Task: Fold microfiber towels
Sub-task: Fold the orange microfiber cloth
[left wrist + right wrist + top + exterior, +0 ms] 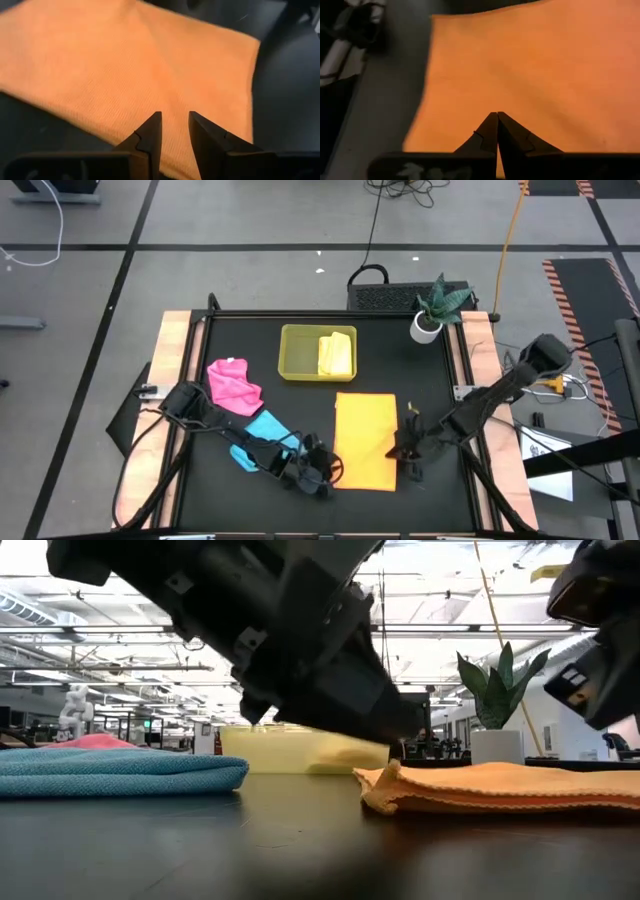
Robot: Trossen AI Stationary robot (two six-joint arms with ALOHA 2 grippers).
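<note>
An orange towel (365,440), folded into a rectangle, lies flat on the black table near its front edge; the low view shows its stacked layers (500,788). My left gripper (175,115) stands open, with a narrow gap, over the towel's near left edge (325,472). My right gripper (497,114) is shut and hovers at the towel's right edge (403,448). In the low view both grippers hang clear above the cloth. A sky-blue towel (262,432) lies folded under my left arm, and a pink towel (232,385) lies crumpled at the left.
A yellow-green tray (298,352) at the far middle holds a folded yellow towel (336,355). A potted plant (432,312) stands at the far right corner. Wooden rails (172,350) run along the table's left and right sides.
</note>
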